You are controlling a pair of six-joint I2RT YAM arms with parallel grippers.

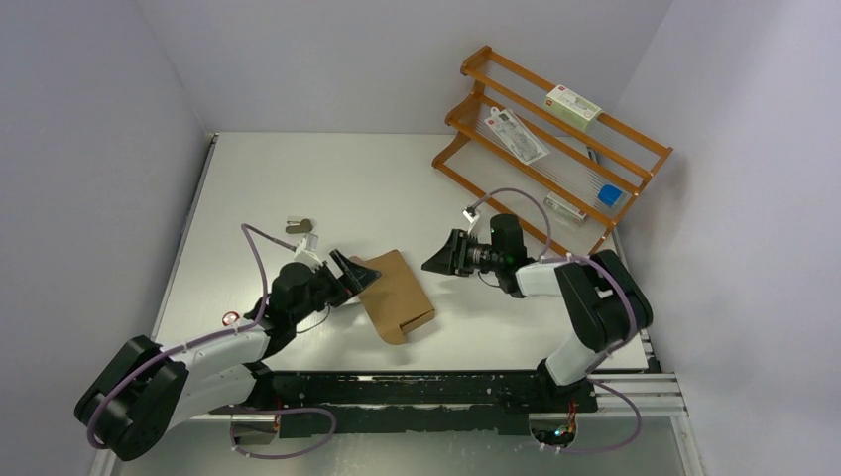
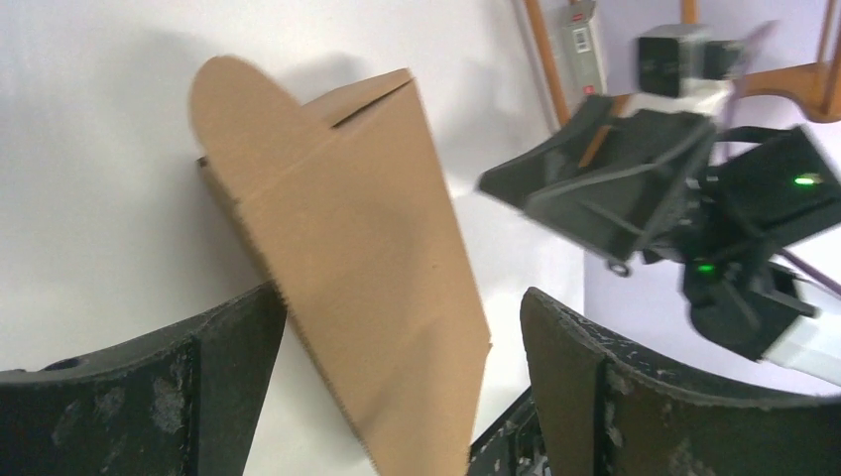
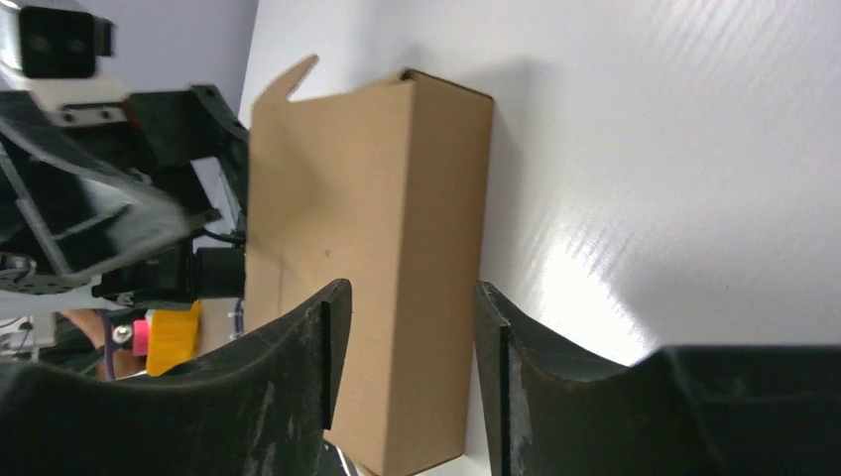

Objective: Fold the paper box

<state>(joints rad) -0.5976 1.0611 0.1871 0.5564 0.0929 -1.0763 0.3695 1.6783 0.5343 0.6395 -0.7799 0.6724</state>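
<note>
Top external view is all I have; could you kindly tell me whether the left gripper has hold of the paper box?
Observer: No. The left wrist view shows the left gripper wide open, the paper box between its jaws, unclamped.
Operator: And the right gripper?
Observer: Its own camera shows the right gripper with jaws apart, the box beyond them, ungripped.
Operator: Any flap unfolded?
Observer: A rounded flap sticks out at the box's far end.

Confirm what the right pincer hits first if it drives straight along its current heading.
The brown cardboard box, directly ahead of the right pincer and framed between its open fingers. The gap is hard to judge; nothing else shows in between.
</note>
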